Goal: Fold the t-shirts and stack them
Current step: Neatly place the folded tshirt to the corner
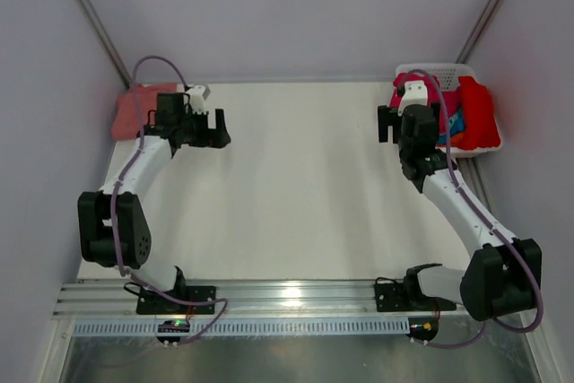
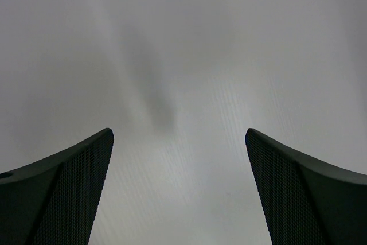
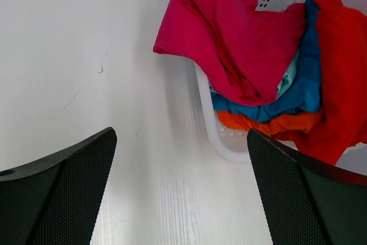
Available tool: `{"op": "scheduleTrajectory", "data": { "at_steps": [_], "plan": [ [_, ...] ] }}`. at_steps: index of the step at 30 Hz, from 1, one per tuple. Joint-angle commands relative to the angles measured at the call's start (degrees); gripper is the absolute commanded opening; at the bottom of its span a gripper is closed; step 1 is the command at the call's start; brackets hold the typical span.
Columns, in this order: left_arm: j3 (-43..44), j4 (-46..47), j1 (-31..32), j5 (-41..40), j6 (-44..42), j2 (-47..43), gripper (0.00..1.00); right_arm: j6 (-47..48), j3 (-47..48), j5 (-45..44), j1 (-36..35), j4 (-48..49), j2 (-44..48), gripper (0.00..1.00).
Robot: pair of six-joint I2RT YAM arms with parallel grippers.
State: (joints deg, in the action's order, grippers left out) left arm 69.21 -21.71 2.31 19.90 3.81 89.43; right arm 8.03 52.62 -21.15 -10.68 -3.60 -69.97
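Although one salmon t-shirt (image 1: 133,116) lies as a compact, flat shape at the far left corner of the desk (image 1: 296,186), most of the work looks undone. That shirt is partly hidden behind the left arm, so I cannot tell how neatly it is folded. I judge it to be the start of the stack. The left tool (image 2: 179,135) hangs just beside it with its fingers spread wide, grasping nothing, and its wrist view shows only bare surface between them. The middle of the desk carries no shirt spread out for folding.

Further right, the right tool (image 3: 180,135) is likewise released and empty, and it faces the white basket (image 3: 221,142) at the far right corner. The magenta t-shirt (image 3: 229,32) spills over the left rim of the basket. The blue t-shirt (image 3: 298,96) and the orange t-shirt (image 3: 269,123) are bunched beneath it, and the red t-shirt (image 3: 338,73) drapes over the right side. All four are crumpled and unfolded. By my reckoning, one shirt is placed and four are left to take out, fold and stack, with the magenta one nearest to hand.
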Motion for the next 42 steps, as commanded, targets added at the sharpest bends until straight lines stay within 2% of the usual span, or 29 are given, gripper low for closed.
{"op": "scheduleTrajectory", "data": {
  "at_steps": [1,6,8,11,15,19,22,24,28,32,39,42],
  "plan": [
    [-0.4,7.2,4.9,-2.3,-1.9,-0.6,0.99,-3.4,2.1,-1.8,0.7,9.5,-2.8,0.99],
    [-1.8,9.5,13.9,-7.4,-4.0,-0.9,0.99,-10.2,4.9,-2.4,2.2,7.9,-10.0,0.99],
    [-2.7,10.2,17.6,-9.7,-7.8,-1.4,0.99,-12.0,4.6,-0.7,2.9,7.5,-11.3,0.99],
    [-3.5,12.0,19.0,-10.3,-8.5,-1.3,0.99,-11.3,2.3,2.0,3.2,9.7,-11.7,0.99],
    [-2.9,11.4,19.1,-9.6,-7.3,0.5,0.99,-9.0,-0.6,10.3,3.3,10.9,-10.4,0.99],
    [-2.6,9.8,19.1,-10.4,-8.6,1.3,0.99,-6.0,-3.0,30.0,3.6,12.2,-7.8,0.99],
    [-3.2,10.1,19.1,-14.3,-9.2,-0.6,0.99,-4.3,-4.3,41.0,3.6,12.6,-6.3,0.99],
    [-4.2,11.1,19.1,-14.7,-9.3,-1.7,0.99,-4.3,-4.4,43.5,3.6,12.5,-6.1,0.99],
    [-5.3,12.0,19.1,-15.9,-9.2,-2.9,0.99,-4.1,-4.0,44.9,3.6,12.4,-6.7,0.99],
    [-5.7,13.5,19.0,-22.2,-7.9,-2.6,0.99,-3.0,-4.6,43.6,3.6,12.5,-6.5,0.99],
    [-8.6,18.3,17.1,-23.9,-5.3,-4.0,0.99,-3.9,-6.0,34.5,3.6,15.2,-4.5,0.99],
    [-10.1,20.5,16.1,-24.8,-4.3,-4.7,0.99,-4.0,-7.0,34.0,3.7,16.2,-4.1,0.99]
  ]
}}
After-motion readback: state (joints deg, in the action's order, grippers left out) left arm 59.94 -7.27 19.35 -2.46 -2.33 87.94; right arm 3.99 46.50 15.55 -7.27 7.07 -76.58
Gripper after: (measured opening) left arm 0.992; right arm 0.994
